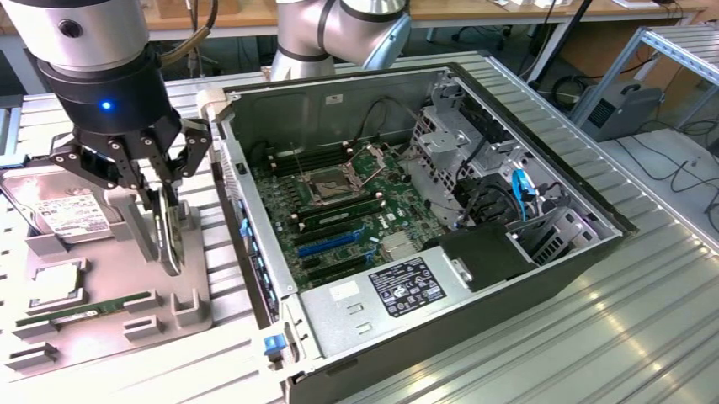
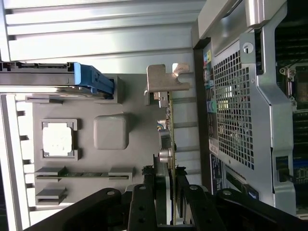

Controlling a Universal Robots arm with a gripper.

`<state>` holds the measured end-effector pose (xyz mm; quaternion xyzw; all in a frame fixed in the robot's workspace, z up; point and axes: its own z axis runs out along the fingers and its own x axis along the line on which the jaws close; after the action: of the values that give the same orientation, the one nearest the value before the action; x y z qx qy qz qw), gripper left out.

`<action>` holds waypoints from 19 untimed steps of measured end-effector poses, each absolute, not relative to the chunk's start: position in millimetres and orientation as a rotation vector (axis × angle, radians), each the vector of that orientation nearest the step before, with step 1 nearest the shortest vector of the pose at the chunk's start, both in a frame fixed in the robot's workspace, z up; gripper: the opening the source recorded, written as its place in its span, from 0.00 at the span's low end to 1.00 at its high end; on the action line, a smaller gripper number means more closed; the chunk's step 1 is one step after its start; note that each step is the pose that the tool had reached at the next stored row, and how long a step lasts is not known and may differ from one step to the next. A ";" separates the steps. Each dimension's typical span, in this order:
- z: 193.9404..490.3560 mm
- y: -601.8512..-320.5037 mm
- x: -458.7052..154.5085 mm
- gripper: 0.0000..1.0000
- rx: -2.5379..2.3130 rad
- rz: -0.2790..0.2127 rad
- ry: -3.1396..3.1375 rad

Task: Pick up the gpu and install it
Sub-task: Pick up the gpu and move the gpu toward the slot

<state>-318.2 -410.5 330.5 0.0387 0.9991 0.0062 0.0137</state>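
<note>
Though its face is hidden edge-on, the gpu [image 2: 165, 137] stands pinched between the partly closed fingers [image 2: 141, 207].

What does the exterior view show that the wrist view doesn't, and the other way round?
Exterior view alone: the blue light on the arm, and the blue cables inside the open case. Wrist view alone: the outer face of the case's vented rear panel. Both: the gripper closed on the gpu, which is held on edge above the grey tray, with the processor and memory stick lying in the same tray.
</note>
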 end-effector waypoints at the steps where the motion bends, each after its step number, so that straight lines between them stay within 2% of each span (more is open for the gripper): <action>1: 331.0 -410.5 -318.2 0.29 0.121 0.019 3.112; 19: 339.4 -409.9 -318.1 0.29 0.120 0.012 3.112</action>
<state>-318.1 -409.9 339.4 0.0387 0.9992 0.0038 0.0137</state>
